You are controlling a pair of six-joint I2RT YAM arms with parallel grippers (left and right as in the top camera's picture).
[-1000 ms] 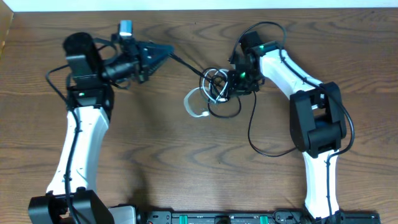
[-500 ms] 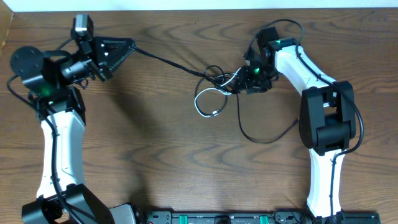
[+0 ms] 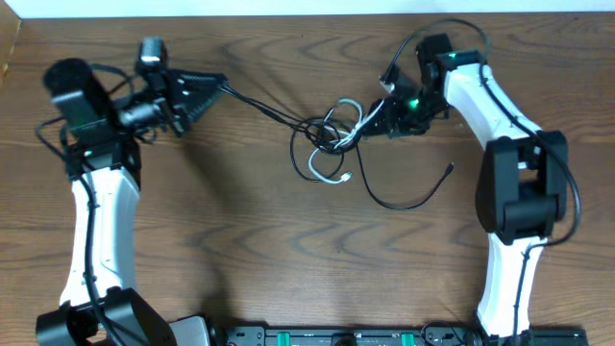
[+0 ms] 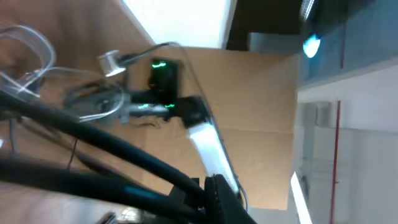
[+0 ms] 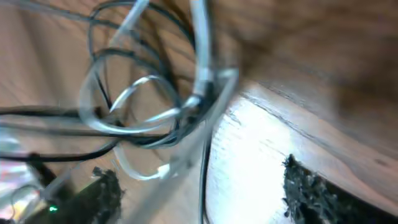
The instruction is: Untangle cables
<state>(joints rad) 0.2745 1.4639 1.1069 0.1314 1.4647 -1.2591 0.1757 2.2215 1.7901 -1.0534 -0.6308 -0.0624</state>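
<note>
Starting overhead: the left gripper (image 3: 213, 86) is clenched on a taut black cable (image 3: 259, 103), which runs in a straight line across the table (image 3: 240, 240) to the tangle (image 3: 334, 130) near the centre. The right gripper (image 3: 382, 117) sits against the far side of that tangle. A white cable (image 3: 309, 165) loops out beneath the knot. A loose black cable (image 3: 404, 202) trails in a slack curve to the right and ends in a small plug (image 3: 451, 168) lying free on the wood. Only this view shows both arms and the full run of the cords.

Left wrist view, blurred: dark cords cross the lower left of the frame. Beyond them the right arm (image 4: 208, 146) is seen side-on with a green lamp (image 4: 158, 64) lit. The left fingers cannot be made out here.

Right wrist view, heavily blurred: it gives the knot at close range, with black loops interlaced with the pale strand. Two dark fingers (image 5: 106, 193) appear at the lower edge, set apart, with cords passing between them. Whether any cord is pinched cannot be determined from either this view or the overhead.
</note>
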